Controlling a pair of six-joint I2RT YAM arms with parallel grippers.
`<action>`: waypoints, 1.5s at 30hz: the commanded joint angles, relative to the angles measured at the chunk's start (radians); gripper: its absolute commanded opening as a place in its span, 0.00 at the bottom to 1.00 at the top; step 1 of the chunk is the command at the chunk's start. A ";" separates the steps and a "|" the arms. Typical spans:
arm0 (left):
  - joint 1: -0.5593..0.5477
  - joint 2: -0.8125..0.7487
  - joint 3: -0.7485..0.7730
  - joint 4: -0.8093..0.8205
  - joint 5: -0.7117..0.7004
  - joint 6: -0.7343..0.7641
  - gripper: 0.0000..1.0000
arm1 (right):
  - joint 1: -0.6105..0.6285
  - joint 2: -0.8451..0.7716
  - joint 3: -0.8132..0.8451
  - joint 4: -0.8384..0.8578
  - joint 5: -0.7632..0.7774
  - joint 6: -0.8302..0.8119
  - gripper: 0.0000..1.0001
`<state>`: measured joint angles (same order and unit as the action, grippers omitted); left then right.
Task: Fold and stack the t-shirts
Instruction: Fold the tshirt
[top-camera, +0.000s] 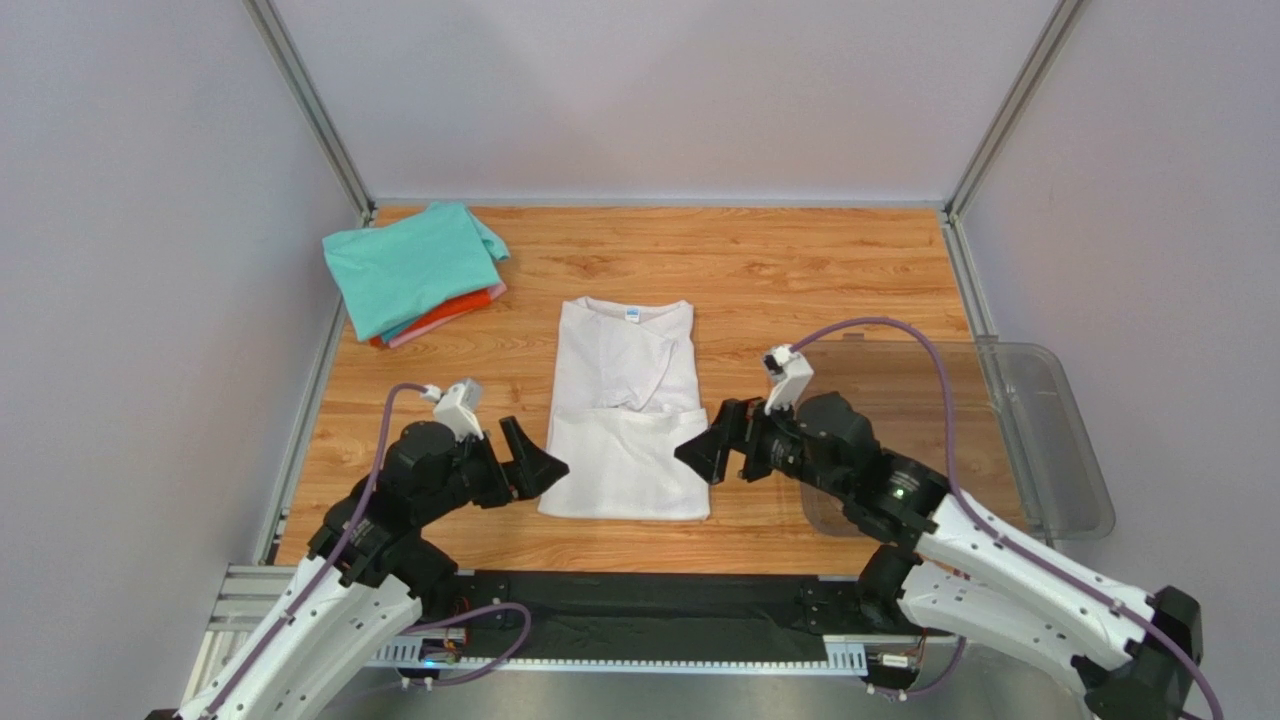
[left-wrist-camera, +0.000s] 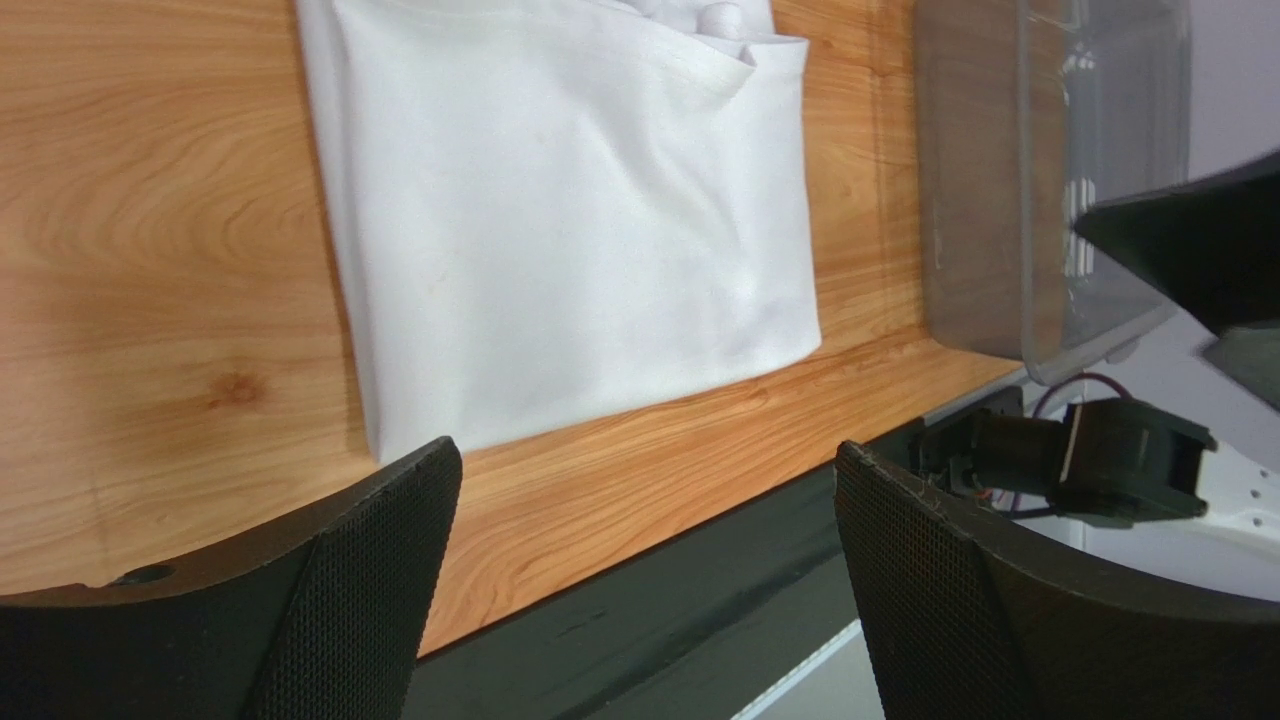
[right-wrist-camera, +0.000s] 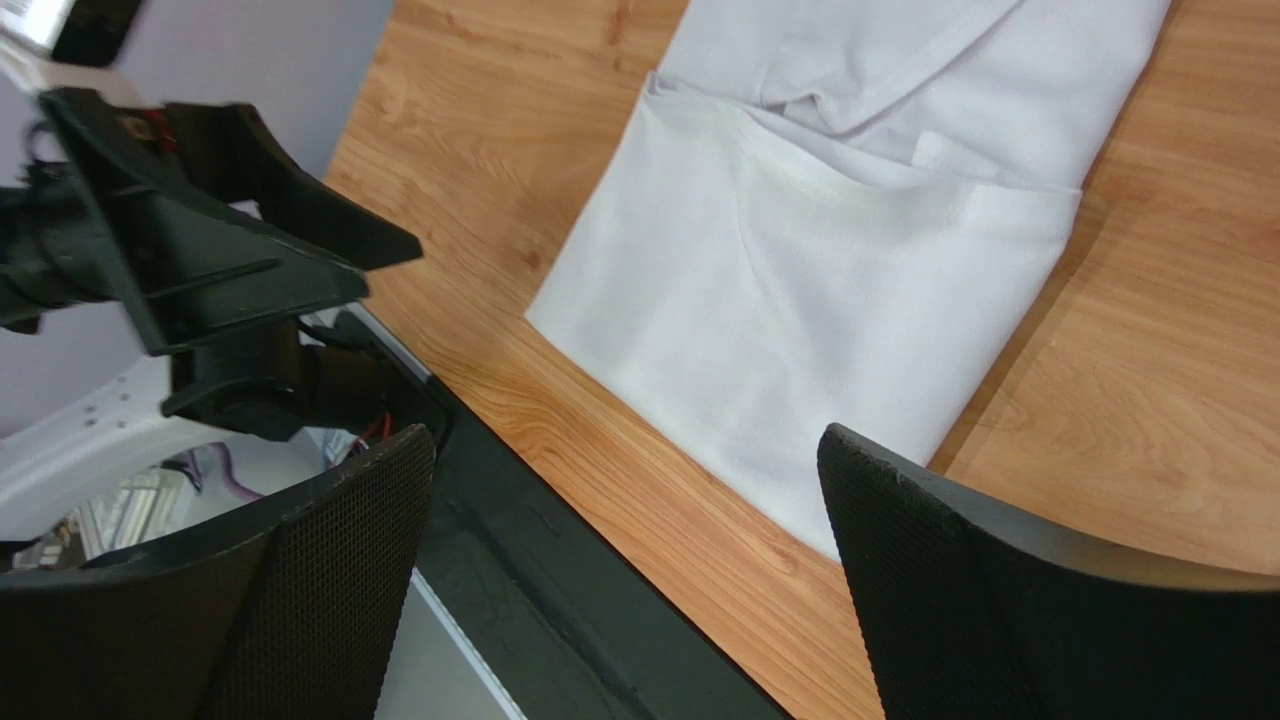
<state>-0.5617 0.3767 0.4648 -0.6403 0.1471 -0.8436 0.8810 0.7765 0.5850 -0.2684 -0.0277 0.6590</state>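
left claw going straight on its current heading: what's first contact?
Probably the white t-shirt, around its near-left corner. The open left claw points that way; if it angles down, it could touch the table first. Depth unclear.

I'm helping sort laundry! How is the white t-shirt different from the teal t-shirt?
The white t-shirt lies alone in the middle of the table; the teal t-shirt sits on top of other t-shirts in the far left corner. The white one is a long strip with its collar showing; the teal one is a shorter, tilted bundle. Both are folded.
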 joint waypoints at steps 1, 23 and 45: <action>-0.004 -0.016 -0.003 -0.131 -0.081 -0.041 1.00 | 0.004 -0.127 -0.049 -0.069 0.080 0.051 1.00; -0.004 0.335 -0.187 0.140 -0.050 -0.060 0.64 | 0.004 0.041 -0.180 -0.063 0.046 0.090 0.86; -0.004 0.453 -0.201 0.223 -0.080 -0.086 0.00 | 0.007 0.219 -0.169 -0.006 -0.020 0.035 0.63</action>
<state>-0.5625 0.8295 0.2768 -0.4084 0.0776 -0.9379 0.8814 0.9611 0.4034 -0.3252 -0.0284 0.7322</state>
